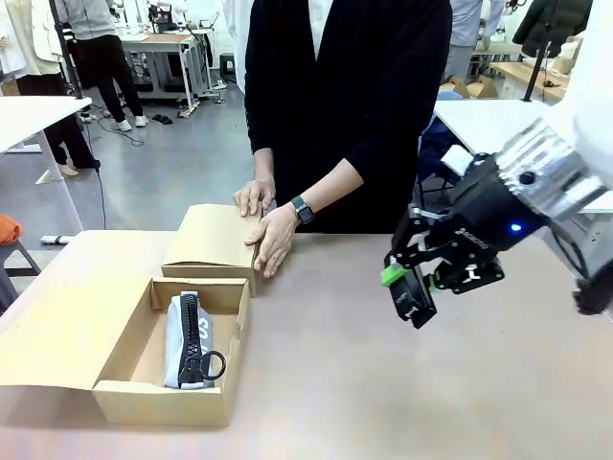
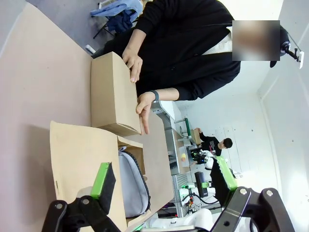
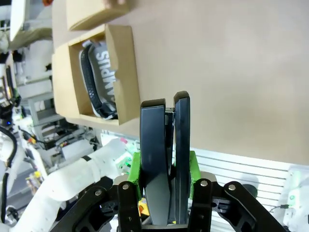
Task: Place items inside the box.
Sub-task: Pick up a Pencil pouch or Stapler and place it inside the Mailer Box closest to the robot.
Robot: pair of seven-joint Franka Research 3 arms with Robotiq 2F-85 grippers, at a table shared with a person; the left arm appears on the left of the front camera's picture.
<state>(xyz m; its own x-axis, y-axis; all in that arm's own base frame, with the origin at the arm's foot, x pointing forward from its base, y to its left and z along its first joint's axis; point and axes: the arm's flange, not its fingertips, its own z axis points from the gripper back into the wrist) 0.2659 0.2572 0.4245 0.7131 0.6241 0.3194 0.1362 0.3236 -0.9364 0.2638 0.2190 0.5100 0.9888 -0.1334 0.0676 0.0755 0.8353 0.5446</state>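
Though well apart from box (image 1: 161,403), stapler (image 3: 156,140) within right hand (image 3: 163,173)

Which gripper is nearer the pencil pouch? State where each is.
Left. The left gripper hangs open near the pencil pouch in the box; the right gripper, clamping a stapler, is far off rightward over the table.

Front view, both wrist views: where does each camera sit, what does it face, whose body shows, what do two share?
Front view: from the robot's side, facing the person across the table; right gripper shows.
Left wrist view: on the left wrist, facing the box along the open left gripper.
Right wrist view: looks down at the table past the gripped stapler.
Shared: all show the pouch.
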